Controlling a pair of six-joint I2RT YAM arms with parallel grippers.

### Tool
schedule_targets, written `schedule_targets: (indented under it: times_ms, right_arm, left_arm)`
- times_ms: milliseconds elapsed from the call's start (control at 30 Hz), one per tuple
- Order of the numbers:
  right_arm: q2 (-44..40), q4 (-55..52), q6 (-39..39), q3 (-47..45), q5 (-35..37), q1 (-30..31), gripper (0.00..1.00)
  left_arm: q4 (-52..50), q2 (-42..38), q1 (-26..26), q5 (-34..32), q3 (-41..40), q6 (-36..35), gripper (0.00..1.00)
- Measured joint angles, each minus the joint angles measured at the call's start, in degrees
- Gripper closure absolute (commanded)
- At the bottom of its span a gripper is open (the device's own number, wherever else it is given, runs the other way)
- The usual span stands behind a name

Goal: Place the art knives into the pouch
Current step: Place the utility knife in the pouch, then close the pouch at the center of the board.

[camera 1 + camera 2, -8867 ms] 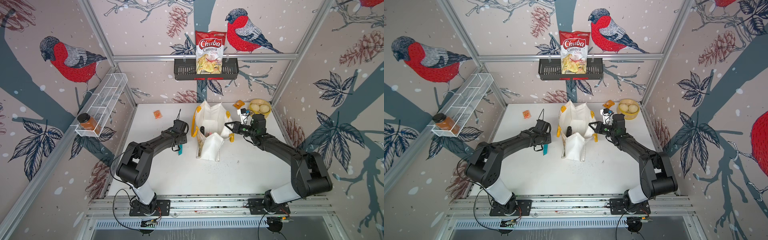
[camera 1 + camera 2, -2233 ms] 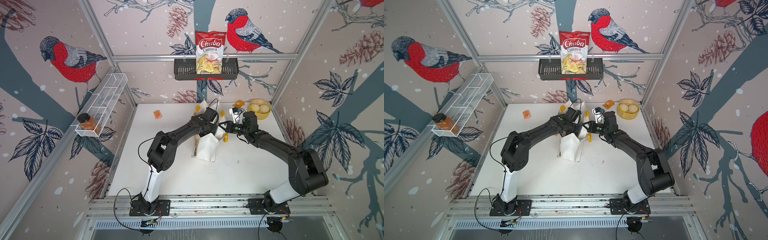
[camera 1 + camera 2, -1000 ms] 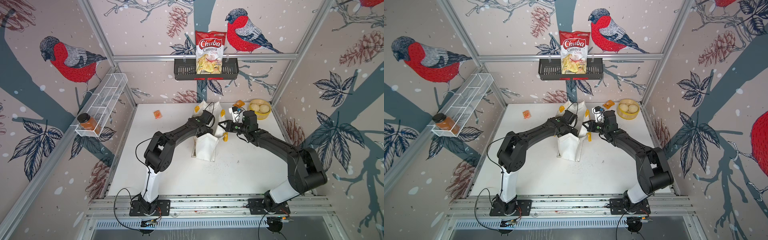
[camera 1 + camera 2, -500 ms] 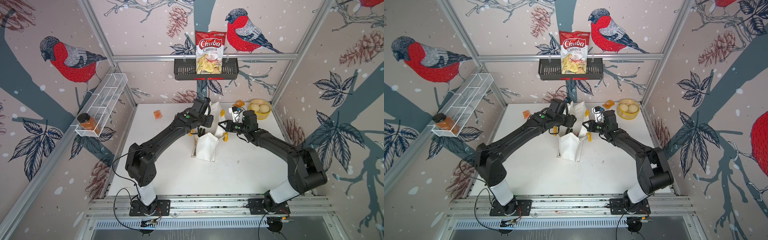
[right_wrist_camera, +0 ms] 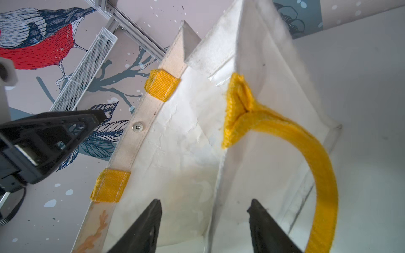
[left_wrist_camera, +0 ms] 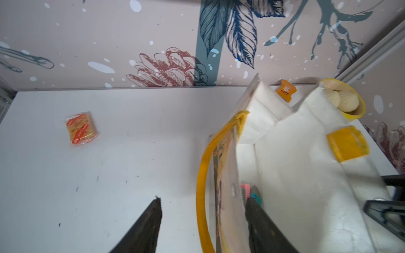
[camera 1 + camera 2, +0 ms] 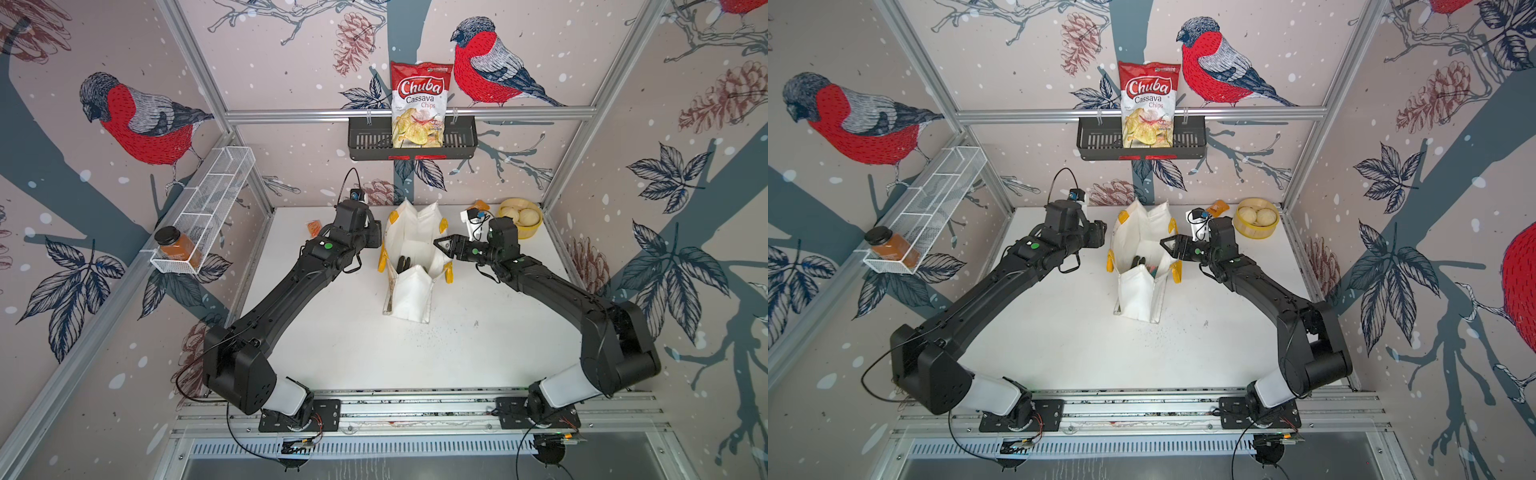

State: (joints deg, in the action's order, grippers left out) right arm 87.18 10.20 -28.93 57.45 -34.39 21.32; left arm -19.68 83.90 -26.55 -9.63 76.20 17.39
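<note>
Near the middle of the tabletop's [image 7: 353, 353] far edge your pouch [image 7: 409, 293] stands upright with its mouth open, both gusset ends folded inward and a yellow handle [image 7: 381, 259] hanging down each long side. Your teal art knife [image 6: 256, 196] is already down inside the pouch, close to the wall on your left arm's side and next to a pink item [image 6: 245, 188]. One finger hides most of it in the left wrist view. Two dark objects [image 7: 402, 264] lie in there as well, too small for you to name. Your left fingers [image 6: 149, 225] are spread apart and grip nothing. One of them is over bare tabletop outside the pouch and the other shows against its interior, so that side wall and its handle pass between them. You cannot tell whether either finger touches the fabric. Your right fingers [image 5: 142, 230] are parted and empty too, held at the opposite long side of the pouch. The edge of that wall runs up between them without being pinched, and the other handle [image 5: 306, 142] loops just beside one finger. Toward the far left corner of the tabletop you have an orange snack packet [image 7: 313, 227] lying flat, well apart from the pouch. In the far right corner an orange sachet [image 7: 480, 205] lies near a yellow bowl [image 7: 528, 233] holding pale buns.
</note>
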Motion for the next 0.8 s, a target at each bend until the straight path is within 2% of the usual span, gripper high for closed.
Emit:
schedule_targets:
  times_ms: [233, 500, 800]
  right_arm:
    - [-1.42, -4.39, 0.70, 1.60, 2.82, 1.33, 0.26]
    - [-0.04, -8.70, 0.68, 5.60, 5.49, 4.26, 0.20]
    - [4.15, -16.63, 1.99, 14.75, 11.76, 9.11, 0.19]
  left_arm:
    - [4.70, 2.47, 2.38, -0.87, -6.23, 2.71, 0.39]
    - [10.32, 7.58, 2.43, 1.64, -7.21, 5.29, 0.40]
    - [15.72, 11.39, -1.44, 5.90, -7.19, 8.41, 0.41]
